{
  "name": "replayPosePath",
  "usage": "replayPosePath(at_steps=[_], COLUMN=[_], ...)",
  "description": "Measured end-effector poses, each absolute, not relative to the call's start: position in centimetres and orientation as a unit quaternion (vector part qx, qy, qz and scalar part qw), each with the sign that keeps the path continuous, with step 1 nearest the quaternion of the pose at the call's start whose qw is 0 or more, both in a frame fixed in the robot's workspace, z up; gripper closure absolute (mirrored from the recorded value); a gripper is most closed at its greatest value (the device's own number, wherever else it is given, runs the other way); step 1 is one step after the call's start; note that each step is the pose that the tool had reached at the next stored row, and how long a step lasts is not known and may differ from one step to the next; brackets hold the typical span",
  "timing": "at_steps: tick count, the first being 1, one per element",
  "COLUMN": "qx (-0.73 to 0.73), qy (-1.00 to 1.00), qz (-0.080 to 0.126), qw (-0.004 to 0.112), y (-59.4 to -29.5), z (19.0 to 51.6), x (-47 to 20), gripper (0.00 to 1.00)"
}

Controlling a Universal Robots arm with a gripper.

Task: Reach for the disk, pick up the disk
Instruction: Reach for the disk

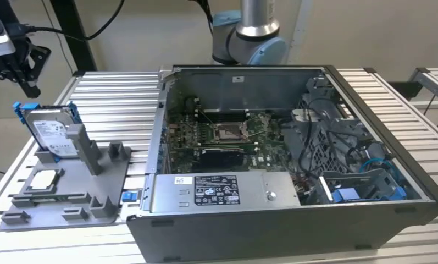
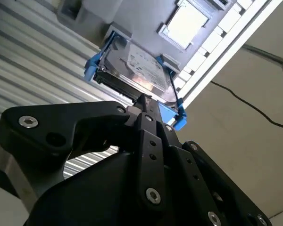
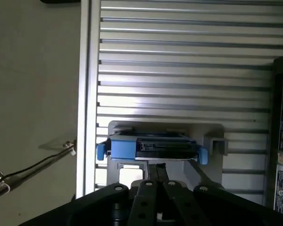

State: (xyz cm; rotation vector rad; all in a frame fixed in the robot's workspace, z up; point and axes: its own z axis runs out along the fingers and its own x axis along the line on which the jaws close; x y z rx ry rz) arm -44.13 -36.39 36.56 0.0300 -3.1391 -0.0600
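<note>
My end effector (image 1: 29,91) hangs clear of everything, fingers drawn together with nothing between them. The disk (image 1: 51,132) stands on edge in a grey holder (image 1: 94,176) at the worktop (image 1: 116,93) corner, beside the open computer case (image 1: 277,165). In the exterior view it lies below me and slightly toward that view's right, only a small gap apart. In the first wrist view its upper edge (image 3: 153,147) runs crosswise just ahead of my fingertips (image 3: 159,165), a blue rail at each end. I judge the reach unfinished, with no contact.
</note>
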Motion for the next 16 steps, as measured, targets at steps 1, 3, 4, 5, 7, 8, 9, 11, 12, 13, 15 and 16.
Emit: replayPosePath(at_steps=[1, 3, 4, 5, 7, 8, 9, 11, 12, 13, 15, 16], qx=[0.010, 0.010, 0.010, 0.010, 0.010, 0.010, 0.010, 0.010, 0.010, 0.010, 0.010, 0.010], qy=[-1.000, -1.000, -1.000, -1.000, -1.000, -1.000, -1.000, -1.000, -1.000, -1.000, -1.000, -1.000], qz=[-0.019, -0.019, -0.019, -0.019, -0.019, -0.019, -0.019, -0.019, -0.019, -0.019, -0.019, -0.019], qw=[0.001, 0.001, 0.001, 0.001, 0.001, 0.001, 0.001, 0.001, 0.001, 0.001, 0.001, 0.001], y=[-36.3, -36.0, -35.8, -35.7, -35.3, -35.1, -34.9, -34.6, -34.5, -34.5, -34.5, -34.5], z=[36.6, 36.5, 36.5, 36.5, 36.4, 36.4, 36.4, 36.3, 36.3, 36.3, 36.3, 36.3], x=[-44.5, -45.3, -45.6, -45.9, -46.2, -46.3, -46.3, -46.3, -46.3, -46.3, -46.3, -46.3], gripper=[1.00, 1.00, 1.00, 1.00, 1.00, 1.00, 1.00, 1.00, 1.00, 1.00, 1.00, 1.00])
